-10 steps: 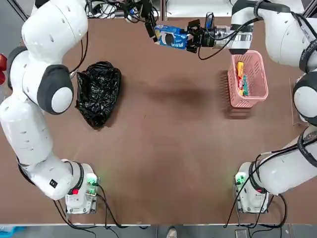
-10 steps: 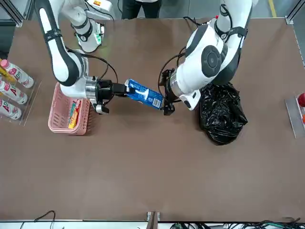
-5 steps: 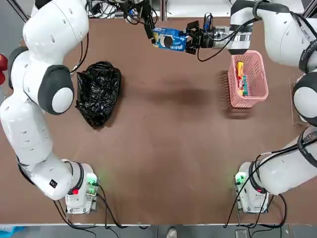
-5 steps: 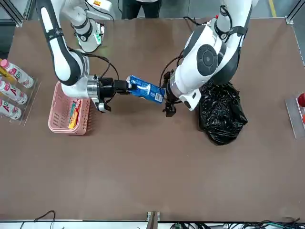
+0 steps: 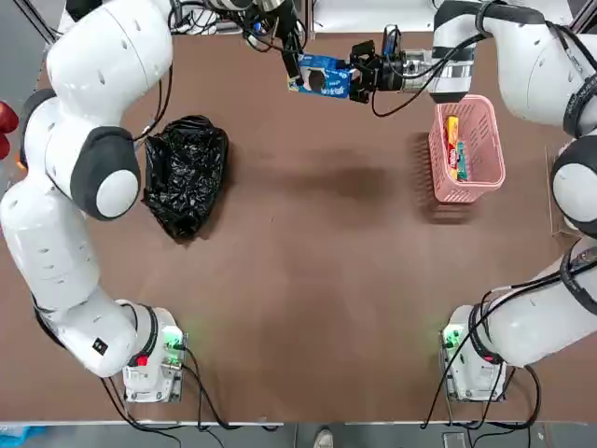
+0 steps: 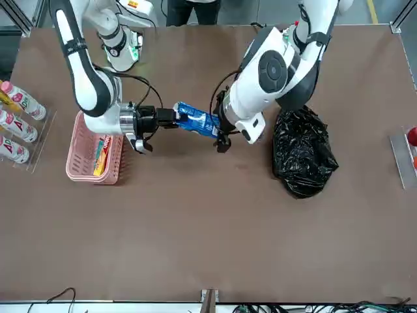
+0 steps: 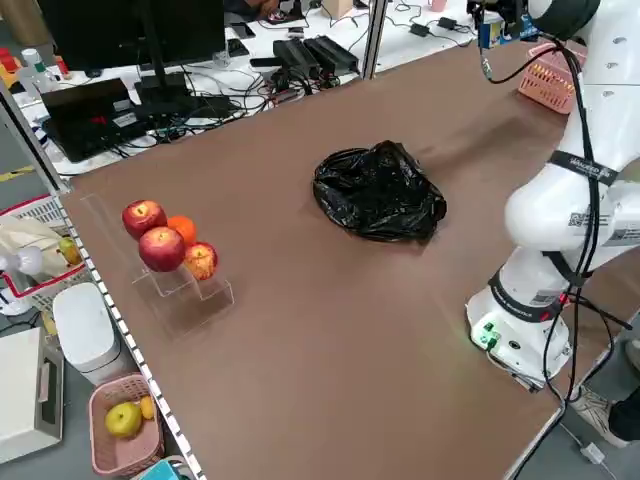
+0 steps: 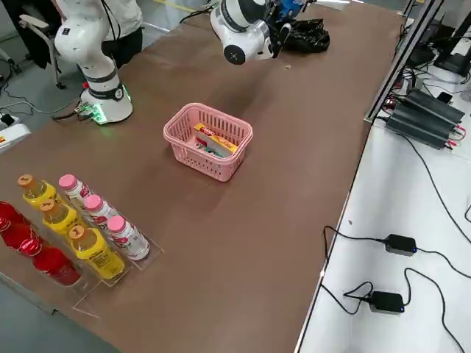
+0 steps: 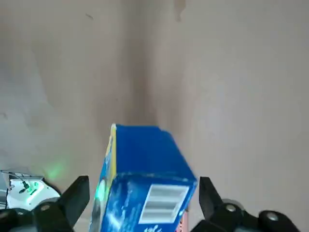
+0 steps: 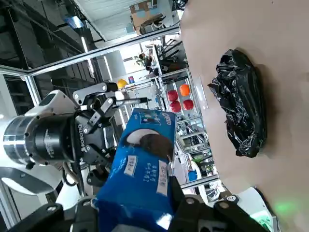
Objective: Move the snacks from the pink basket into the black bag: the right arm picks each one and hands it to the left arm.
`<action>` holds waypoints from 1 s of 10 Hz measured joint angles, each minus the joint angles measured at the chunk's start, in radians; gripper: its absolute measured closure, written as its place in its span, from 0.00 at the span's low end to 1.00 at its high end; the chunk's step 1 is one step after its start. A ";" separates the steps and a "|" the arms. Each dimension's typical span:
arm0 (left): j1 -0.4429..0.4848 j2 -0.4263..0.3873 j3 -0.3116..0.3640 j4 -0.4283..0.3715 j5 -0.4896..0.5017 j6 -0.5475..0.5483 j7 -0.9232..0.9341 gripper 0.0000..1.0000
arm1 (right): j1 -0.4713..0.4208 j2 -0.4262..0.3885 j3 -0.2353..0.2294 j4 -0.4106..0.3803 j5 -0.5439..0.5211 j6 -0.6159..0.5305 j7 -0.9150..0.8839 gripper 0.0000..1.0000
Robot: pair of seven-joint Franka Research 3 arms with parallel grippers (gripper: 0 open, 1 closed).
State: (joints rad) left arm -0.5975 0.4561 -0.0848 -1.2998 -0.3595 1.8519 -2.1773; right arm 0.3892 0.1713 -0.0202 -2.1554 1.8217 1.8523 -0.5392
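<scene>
One blue cookie pack [image 5: 320,77] sits clamped in right gripper [image 5: 353,77], between open left gripper [image 9: 140,203].

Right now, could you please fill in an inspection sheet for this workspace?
Surface: brown table, no spills seen.
Job's things: blue cookie pack held above the table; slotted pink plastic basket holds a yellow-orange pack; wrinkled glossy black bag lies by the left arm.
Clutter: capped drink bottles and red and orange fruit on clear stands at the table's edges.
Hands: right hand shut on the cookie pack; left hand open around its far end.
Cables: leads at both arm bases.
Surroundings: monitor, power bricks.
</scene>
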 joint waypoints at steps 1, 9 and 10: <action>-0.008 0.000 0.000 0.000 0.000 0.001 0.000 0.07 | 0.000 0.000 0.000 0.000 0.000 0.000 0.000 0.53; -0.009 0.002 0.003 0.001 0.003 0.002 0.048 0.54 | 0.001 0.002 0.001 0.003 -0.008 -0.006 -0.004 0.29; -0.004 0.002 0.006 0.001 0.005 0.001 0.053 0.54 | 0.001 0.002 0.002 0.005 -0.008 -0.009 0.001 0.12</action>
State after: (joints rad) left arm -0.6014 0.4581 -0.0790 -1.2989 -0.3549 1.8532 -2.1239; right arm 0.3907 0.1736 -0.0187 -2.1500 1.8139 1.8431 -0.5386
